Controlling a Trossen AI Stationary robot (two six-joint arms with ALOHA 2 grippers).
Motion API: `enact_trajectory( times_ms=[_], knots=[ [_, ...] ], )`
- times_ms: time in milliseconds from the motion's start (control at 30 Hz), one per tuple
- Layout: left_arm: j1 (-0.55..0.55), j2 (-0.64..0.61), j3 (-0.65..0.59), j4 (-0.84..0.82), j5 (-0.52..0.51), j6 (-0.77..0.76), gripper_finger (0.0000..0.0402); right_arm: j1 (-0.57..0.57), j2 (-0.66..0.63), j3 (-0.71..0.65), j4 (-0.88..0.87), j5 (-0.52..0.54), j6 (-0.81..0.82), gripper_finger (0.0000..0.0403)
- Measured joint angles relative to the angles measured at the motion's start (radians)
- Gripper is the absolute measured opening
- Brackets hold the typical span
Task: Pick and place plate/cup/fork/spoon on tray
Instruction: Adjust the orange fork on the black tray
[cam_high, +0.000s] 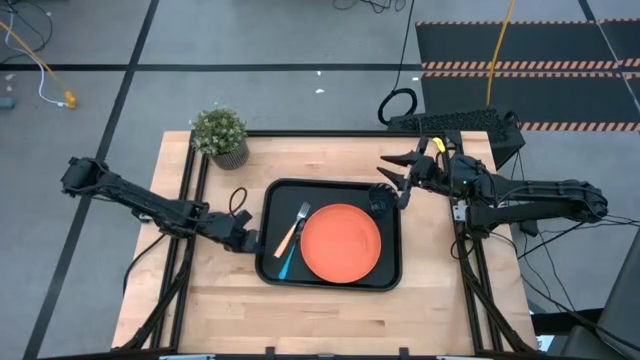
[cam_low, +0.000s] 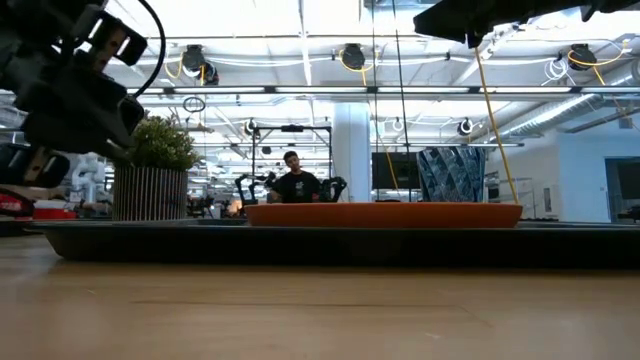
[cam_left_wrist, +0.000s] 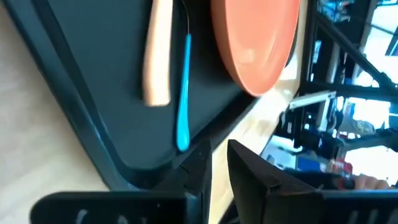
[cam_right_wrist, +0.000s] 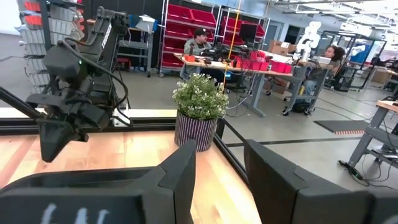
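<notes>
The black tray (cam_high: 268, 205) lies at the table's middle. On it lie the orange plate (cam_high: 340, 242), the fork (cam_high: 292, 232) with its orange handle and the blue-handled spoon (cam_high: 284, 266), both left of the plate. The dark cup (cam_high: 380, 201) stands in the tray's far right corner. My left gripper (cam_high: 250, 241) is open and empty at the tray's left rim; its wrist view shows the fork handle (cam_left_wrist: 157, 56), spoon handle (cam_left_wrist: 183, 93) and plate (cam_left_wrist: 258, 37). My right gripper (cam_high: 393, 178) is open and empty, raised just beyond the cup.
A potted green plant (cam_high: 220, 133) stands at the table's far left, just beyond the tray; it also shows in the right wrist view (cam_right_wrist: 199, 112). Bare wood lies along the table's near edge (cam_high: 330, 315). People sit in the room behind the table.
</notes>
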Motion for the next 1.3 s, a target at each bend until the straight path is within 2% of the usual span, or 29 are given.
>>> enact_trajectory(
  times_ms=[133,267,533,633,733,833,900,967,1067,1167,1233,1300],
  knots=[
    [0.003,-0.024,0.0,-0.024,0.035,0.007,0.0053,0.0,0.0,0.0,-0.006,-0.002,0.0,0.013],
    [0.046,-0.042,0.002,-0.034,-0.031,0.068,0.0053,0.0,0.0,0.0,-0.004,-0.002,-0.001,0.013],
    [0.142,-0.033,0.114,-0.046,-0.05,0.441,0.0053,0.0,0.0,0.0,0.014,-0.002,-0.01,0.013],
    [0.16,-0.003,0.202,-0.137,-0.067,0.561,0.0053,0.0,0.0,0.0,0.016,0.002,-0.016,0.013],
    [0.175,0.061,0.305,-0.299,-0.143,0.658,0.0053,-0.003,0.0,0.0,0.021,0.002,-0.016,0.013],
    [0.196,0.159,0.408,-0.465,-0.231,0.678,0.0053,-0.017,0.0,0.001,0.025,0.003,-0.011,0.013],
    [0.215,0.225,0.45,-0.537,-0.244,0.673,0.0053,-0.031,0.0,0.001,0.025,0.004,-0.01,0.013],
    [0.228,0.287,0.468,-0.507,-0.22,0.673,0.0053,-0.046,0.0,0.001,0.025,0.004,-0.009,0.013],
    [0.233,0.361,0.468,-0.351,-0.192,0.675,0.0053,-0.067,0.0,0.001,0.028,0.004,-0.007,0.013],
    [0.233,0.407,0.468,-0.247,-0.189,0.753,0.0053,-0.082,0.0,0.001,0.024,0.004,0.008,0.013],
    [0.238,0.427,0.468,-0.221,-0.186,0.777,0.0053,-0.085,0.0,-0.01,0.03,0.003,0.016,0.013],
    [0.251,0.434,0.468,-0.271,-0.181,0.708,0.0053,-0.085,0.0,-0.019,0.029,0.003,0.018,0.013]
  ],
)
